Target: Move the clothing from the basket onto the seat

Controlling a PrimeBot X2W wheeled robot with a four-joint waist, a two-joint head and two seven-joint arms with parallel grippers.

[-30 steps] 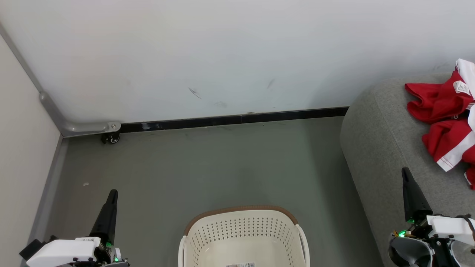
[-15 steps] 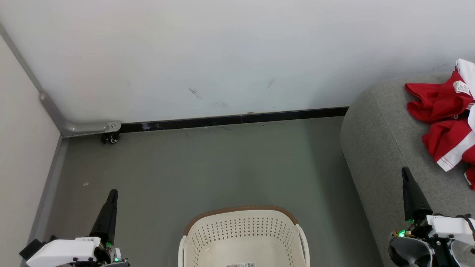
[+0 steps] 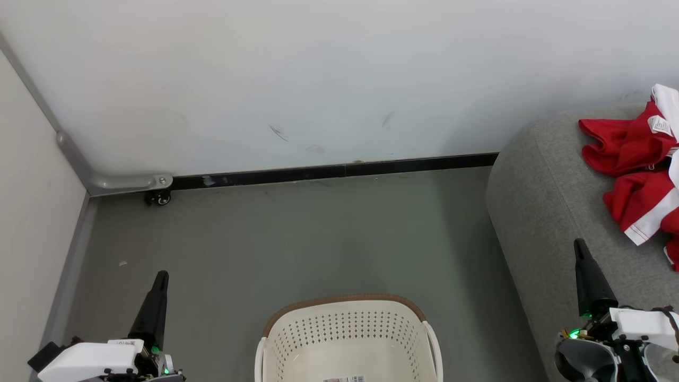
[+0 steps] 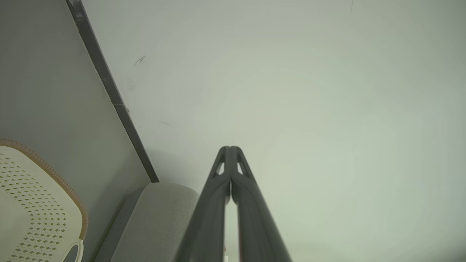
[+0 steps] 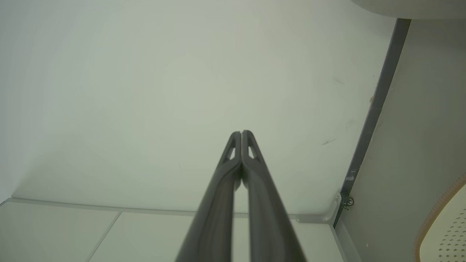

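Observation:
The red clothing (image 3: 634, 170) with white trim lies crumpled on the grey seat (image 3: 546, 212) at the right edge of the head view. The cream basket (image 3: 347, 339) with a brown rim stands on the floor at the bottom centre; the part of its inside that I see holds no fabric, only a label. My left gripper (image 3: 160, 277) is shut and held low at the lower left, apart from the basket. My right gripper (image 3: 579, 245) is shut in front of the seat's near side, short of the clothing. In the wrist views the left gripper (image 4: 230, 148) and the right gripper (image 5: 241, 132) have tips pressed together, nothing between them.
A white wall with a dark baseboard (image 3: 339, 171) closes the far side of the grey floor. A pale panel on a small caster (image 3: 158, 198) runs along the left. The basket's rim (image 4: 54, 174) and the seat's end (image 4: 160, 214) also appear in the left wrist view.

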